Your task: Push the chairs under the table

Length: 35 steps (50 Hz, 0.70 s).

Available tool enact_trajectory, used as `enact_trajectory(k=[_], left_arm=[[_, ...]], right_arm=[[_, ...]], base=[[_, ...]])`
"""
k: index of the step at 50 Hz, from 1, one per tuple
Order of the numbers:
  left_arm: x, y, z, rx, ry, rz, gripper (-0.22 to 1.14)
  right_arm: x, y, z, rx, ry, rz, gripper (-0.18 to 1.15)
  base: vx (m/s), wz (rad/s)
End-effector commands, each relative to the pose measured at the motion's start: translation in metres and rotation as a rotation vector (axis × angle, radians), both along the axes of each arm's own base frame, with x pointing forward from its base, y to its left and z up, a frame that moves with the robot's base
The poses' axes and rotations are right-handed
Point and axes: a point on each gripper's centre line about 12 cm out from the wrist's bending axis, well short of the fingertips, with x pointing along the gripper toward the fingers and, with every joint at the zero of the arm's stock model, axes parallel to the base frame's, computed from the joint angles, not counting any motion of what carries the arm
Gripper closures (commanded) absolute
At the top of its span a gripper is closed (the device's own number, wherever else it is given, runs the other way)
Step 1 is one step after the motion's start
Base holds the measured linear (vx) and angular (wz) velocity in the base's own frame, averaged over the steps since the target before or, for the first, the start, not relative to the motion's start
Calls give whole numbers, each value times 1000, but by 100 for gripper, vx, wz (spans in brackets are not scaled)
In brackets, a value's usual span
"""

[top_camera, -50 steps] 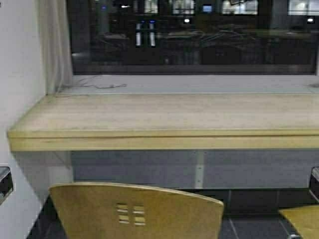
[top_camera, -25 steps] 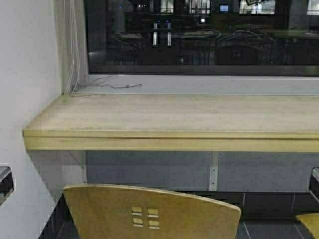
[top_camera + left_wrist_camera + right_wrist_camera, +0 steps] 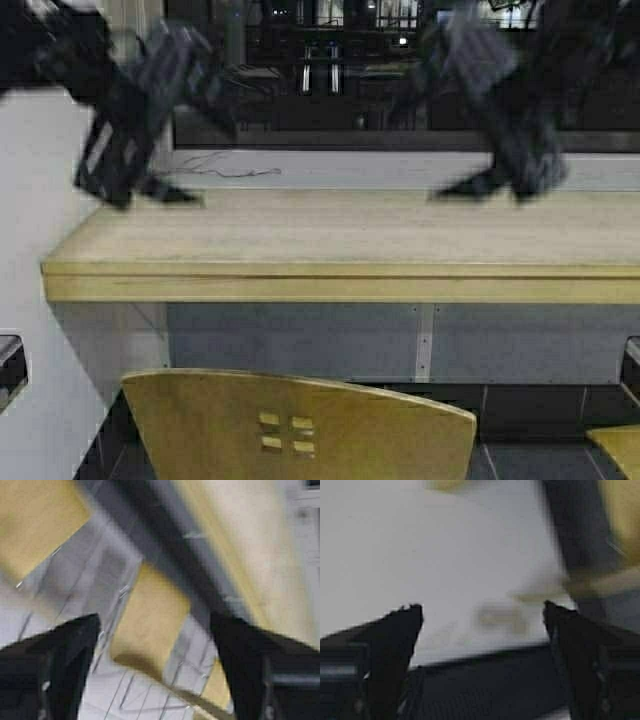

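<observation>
Chairs (image 3: 298,425) sit below the table (image 3: 340,240); left tool (image 3: 140,195) and right tool (image 3: 475,190) raised, both spread wide

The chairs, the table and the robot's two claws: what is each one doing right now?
Near chair: standing in front of the table, not pushed under, nothing touching it.
Second chair: only a corner shows, at the right.
Table: top bare.
Left gripper: open, raised over the table's left end, holding nothing.
Right gripper: open, raised over the table's right part, holding nothing.
</observation>
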Motion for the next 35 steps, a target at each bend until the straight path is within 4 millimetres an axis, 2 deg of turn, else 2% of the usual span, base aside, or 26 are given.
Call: enact_trajectory(k=[1,8,16,25,29,35], left_arm=[[-12,-10,-22,13,106,36,-6],[-17,-8,-56,108,206,76,-6],[-16,-7,-79,140,288,167,-6],[5,-19,-97,180,246,247,-6],[12,-28,-110,193,260,263,-6],[28,-29,-132,224,281,314,-6]], right_arm=[[-5,28,-22,-2,115,-29,-6],[-2,46,-49,-15,226,-106,-6],[1,53,-83,-18,357,-228,-6],[13,66,-120,-48,408,-304,-6],[17,73,-135,-60,430,-320,-6],[32,76,-152,-56,440,-373,-6]], base=[[0,0],[0,0],[0,0],[0,0],[0,0],[0,0]])
